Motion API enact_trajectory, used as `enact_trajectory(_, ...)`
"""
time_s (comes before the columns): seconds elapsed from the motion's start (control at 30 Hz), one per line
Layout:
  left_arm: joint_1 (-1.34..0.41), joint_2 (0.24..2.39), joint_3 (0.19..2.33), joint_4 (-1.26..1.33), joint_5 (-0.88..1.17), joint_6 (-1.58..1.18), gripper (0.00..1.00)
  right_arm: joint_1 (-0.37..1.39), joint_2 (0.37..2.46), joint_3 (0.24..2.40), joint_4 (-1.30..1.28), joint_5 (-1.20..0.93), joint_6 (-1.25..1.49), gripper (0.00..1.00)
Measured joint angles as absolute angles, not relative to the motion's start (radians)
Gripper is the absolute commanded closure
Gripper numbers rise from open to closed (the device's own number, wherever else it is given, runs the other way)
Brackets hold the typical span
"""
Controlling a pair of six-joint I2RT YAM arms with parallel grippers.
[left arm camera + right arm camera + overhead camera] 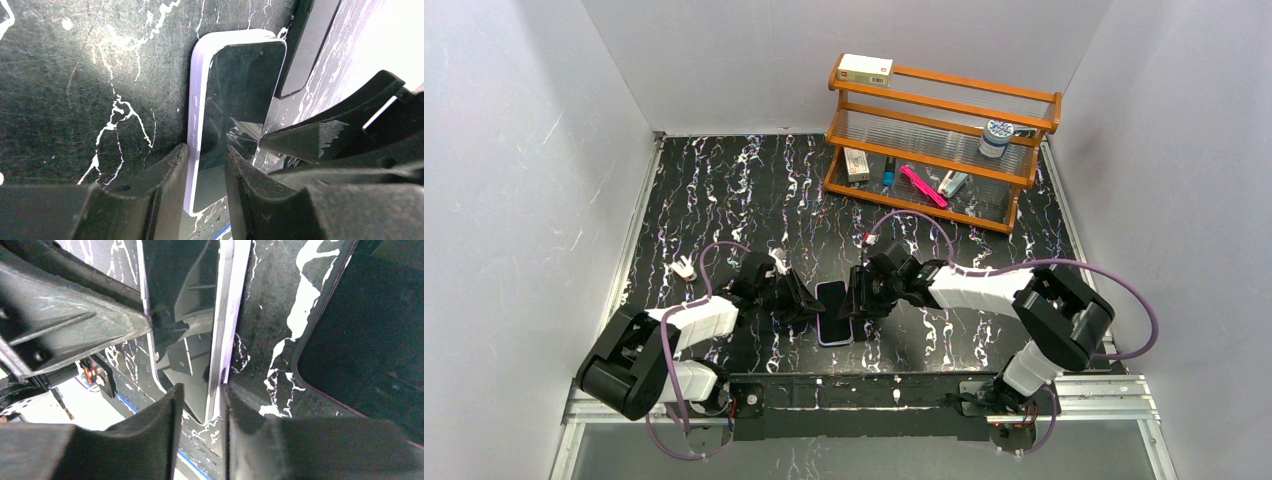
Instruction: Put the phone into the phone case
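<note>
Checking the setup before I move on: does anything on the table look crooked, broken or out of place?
Nothing looks spilled or broken. Only oddity: the black phone case lies close beside the phone, crowding it while the left gripper and right gripper straddle its edges.

Left arm: base at near left, forearm reaching inward and low. Left gripper: points right, fingers drawn narrow, straddling one long edge of the phone. Right arm: elbow raised at near right, forearm angled left. Right gripper: points left, fingers wider apart on the opposite edge.
</note>
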State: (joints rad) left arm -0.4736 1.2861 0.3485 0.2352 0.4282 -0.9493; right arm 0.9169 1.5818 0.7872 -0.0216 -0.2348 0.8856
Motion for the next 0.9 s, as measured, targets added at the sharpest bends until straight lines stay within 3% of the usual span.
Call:
enact_trajectory(0.33, -0.474, 1.287, 0.349, 0.233, 0.429, -0.949, 0.71, 0.917, 1.552, 0.748, 0.021, -0.207, 0.912, 0.26)
enact_trajectory(0.63, -0.474, 1.290, 0.340, 0.231, 0.434, -0.958, 0.80, 0.917, 1.612, 0.739, 0.130, -0.213, 0.945, 0.24)
enact_trajectory(0.9, -0.466, 1.304, 0.340, 0.241, 0.454, -0.963, 0.80, 0.905, 1.639, 0.737, 0.201, -0.253, 0.997, 0.24)
